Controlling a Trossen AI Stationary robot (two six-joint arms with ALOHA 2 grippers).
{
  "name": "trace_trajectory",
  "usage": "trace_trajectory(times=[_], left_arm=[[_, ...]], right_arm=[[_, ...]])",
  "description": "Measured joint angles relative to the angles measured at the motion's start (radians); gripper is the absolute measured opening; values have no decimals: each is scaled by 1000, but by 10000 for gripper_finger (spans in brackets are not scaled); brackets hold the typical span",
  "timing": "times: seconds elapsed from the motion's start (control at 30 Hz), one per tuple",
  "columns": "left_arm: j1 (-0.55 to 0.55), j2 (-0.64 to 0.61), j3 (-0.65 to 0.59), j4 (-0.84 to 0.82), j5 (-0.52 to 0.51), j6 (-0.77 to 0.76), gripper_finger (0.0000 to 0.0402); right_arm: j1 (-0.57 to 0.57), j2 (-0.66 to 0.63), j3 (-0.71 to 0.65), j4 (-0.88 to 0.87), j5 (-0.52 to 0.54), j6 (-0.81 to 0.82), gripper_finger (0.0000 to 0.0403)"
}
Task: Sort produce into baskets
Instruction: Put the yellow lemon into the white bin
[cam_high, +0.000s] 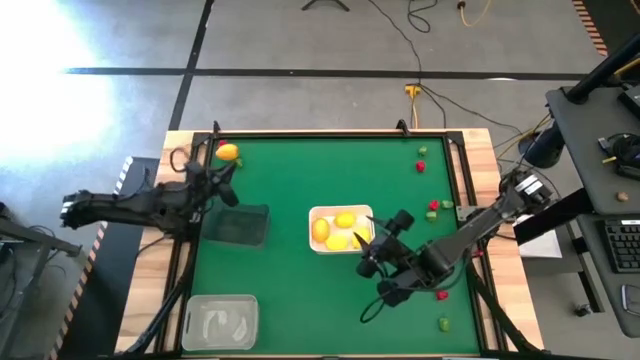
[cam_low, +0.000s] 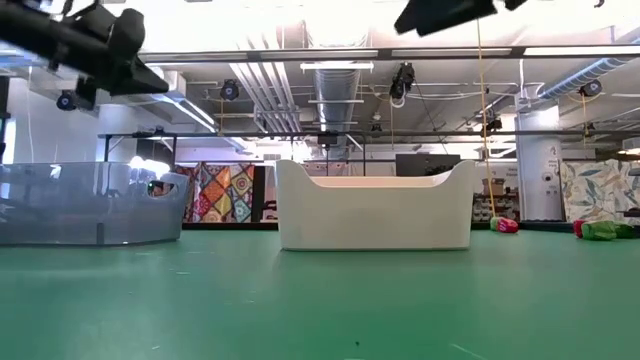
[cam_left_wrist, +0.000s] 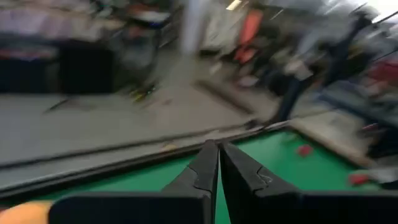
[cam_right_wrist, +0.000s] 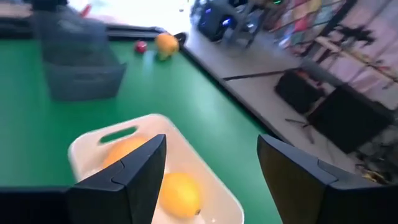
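In the left wrist view the room is smeared and an orange shape at the lower left corner is cut off. The left gripper (cam_left_wrist: 219, 163), near the orange fruit (cam_high: 228, 152) at the mat's upper left, has its fingers pressed together, holding nothing. The right gripper (cam_right_wrist: 211, 165) hangs spread wide and empty just right of the white basket (cam_high: 316, 243), frame center, which holds four yellow fruits (cam_high: 344, 221).

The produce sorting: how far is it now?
Done: four yellow fruits lie in the white basket. In hand: nothing; the right gripper hangs open beside it, the left gripper shut. Left: an orange fruit, red pieces and green pieces on the table.
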Motion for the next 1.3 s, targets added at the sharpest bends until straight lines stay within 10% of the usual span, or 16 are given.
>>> trace_trajectory(times=[0.3,0.6,0.73,1.3], left_arm=[[287,370,413,-617,17,-77,44],[686,690,612,-781,493,131,192],[797,864,736,-982,518,180,246],[911,1463,1032,-1312,516,562,307]], right_arm=[[-45,44,-134,55,224,253,233],[-62,11,-175,50,-18,281,255],[-34,20,-190,54,-5,247,275],[10,10,-168,56,33,219,351]])
